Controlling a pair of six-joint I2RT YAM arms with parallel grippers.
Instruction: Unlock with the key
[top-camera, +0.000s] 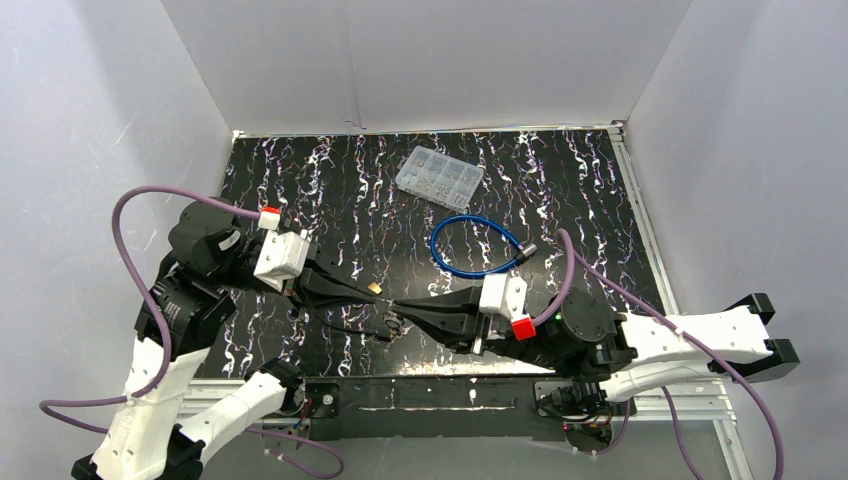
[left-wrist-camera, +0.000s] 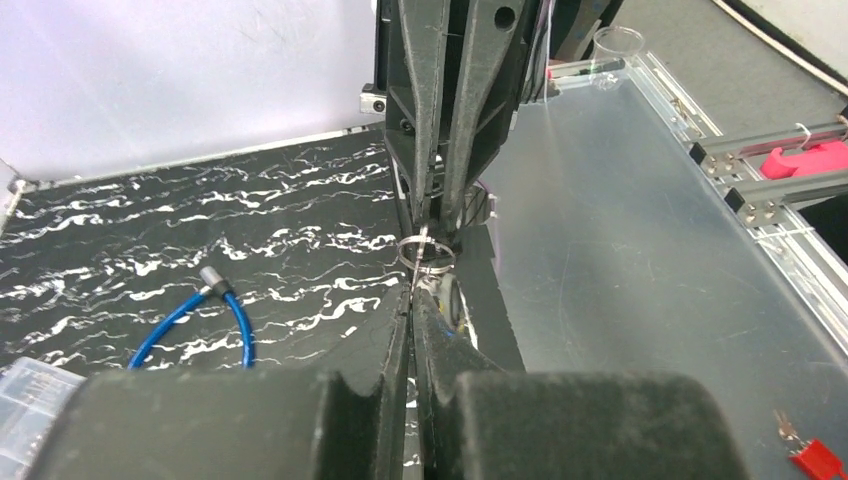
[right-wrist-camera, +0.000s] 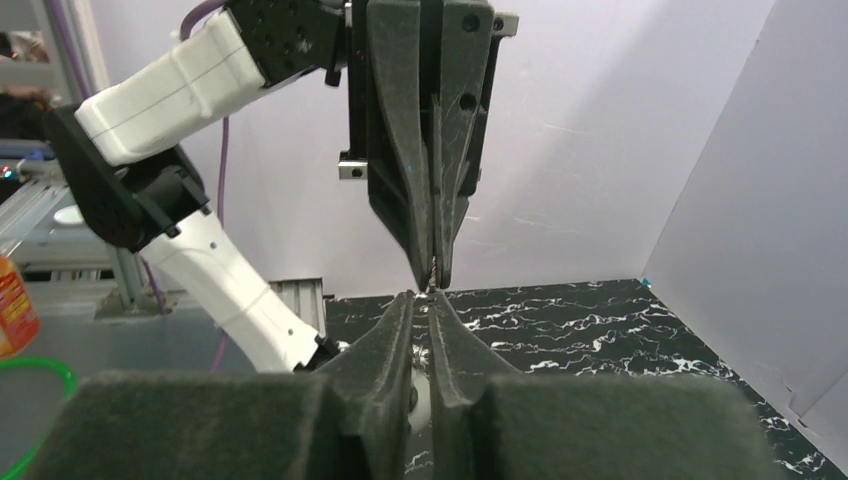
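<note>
My two grippers meet tip to tip over the near middle of the black mat. The left gripper (top-camera: 383, 298) (left-wrist-camera: 413, 300) is shut on a thin flat key, and the key's wire ring (left-wrist-camera: 425, 250) sticks out past its tips. A round silver piece (left-wrist-camera: 452, 302) hangs under the ring. The right gripper (top-camera: 402, 306) (right-wrist-camera: 423, 298) faces it at the ring, its fingers a narrow gap apart. A small bunch of metal (top-camera: 392, 325) dangles below the tips. The lock, a blue cable loop (top-camera: 475, 245) with a metal head (top-camera: 527, 252), lies apart at centre right.
A clear compartment box (top-camera: 438, 175) of small parts sits at the back of the mat. A small brass piece (top-camera: 374, 288) shows by the left fingers. White walls close in three sides. A red-tagged key (left-wrist-camera: 810, 455) lies off the mat.
</note>
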